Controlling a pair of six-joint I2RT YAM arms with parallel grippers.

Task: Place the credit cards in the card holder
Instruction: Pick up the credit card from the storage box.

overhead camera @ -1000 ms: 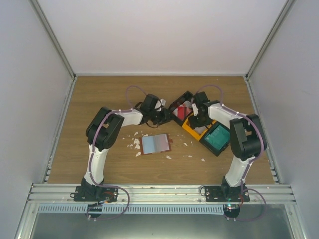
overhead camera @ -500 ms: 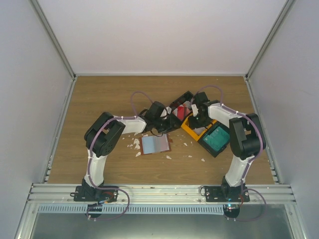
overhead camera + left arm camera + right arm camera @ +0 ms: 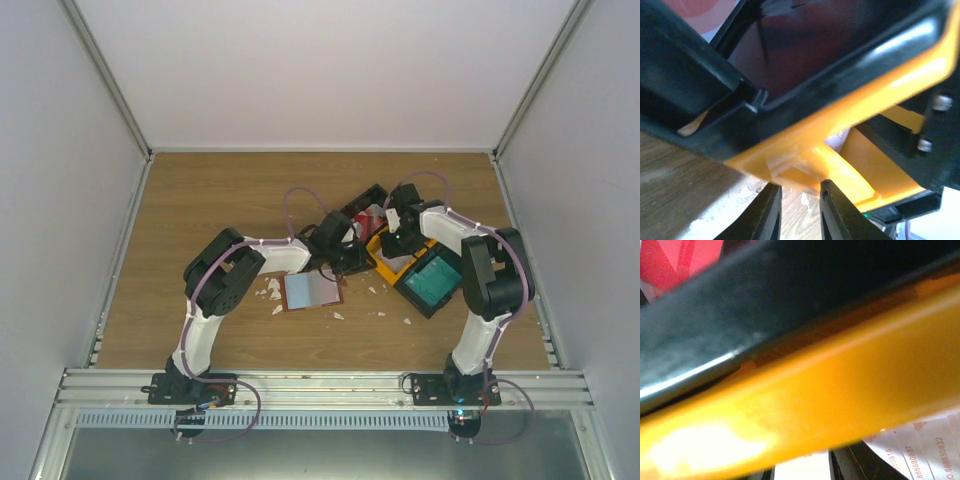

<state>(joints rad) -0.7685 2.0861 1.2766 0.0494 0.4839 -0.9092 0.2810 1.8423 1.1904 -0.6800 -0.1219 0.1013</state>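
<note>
On the bench [image 3: 200, 200], at the left of the overhead view, several white scraps [image 3: 270, 290] are scattered; they are too small to be counted reliably. One card holder [image 3: 312, 290] is laid open, pale pockets upward, at the left tool's [image 3: 797, 200] 7 o'clock. The left tool's fingers [image 3: 767, 212] are set a narrow gap apart at the corner of the orange bin [image 3: 840, 115], and nothing is seen between them. Three bins are counted at the holder's 1 to 3 o'clock: one orange, two black. Credit cards are seen in all three bins: a red-and-white card [image 3: 362, 222] in the far black bin [image 3: 375, 190], several pale cards [image 3: 920, 445] in the orange bin, and a teal card [image 3: 433, 279] in the near black bin [image 3: 417, 300]. The right tool [image 3: 395, 238] is held over the orange bin; its fingers are set a narrow gap apart. The cards are judged light, thin, stiff and slippery; as each lies flat, a short edge should be raised against a bin wall and pinched there. The holder is judged soft and light, so it should be steadied at its outer edge while a card is fed into a pocket.
</note>
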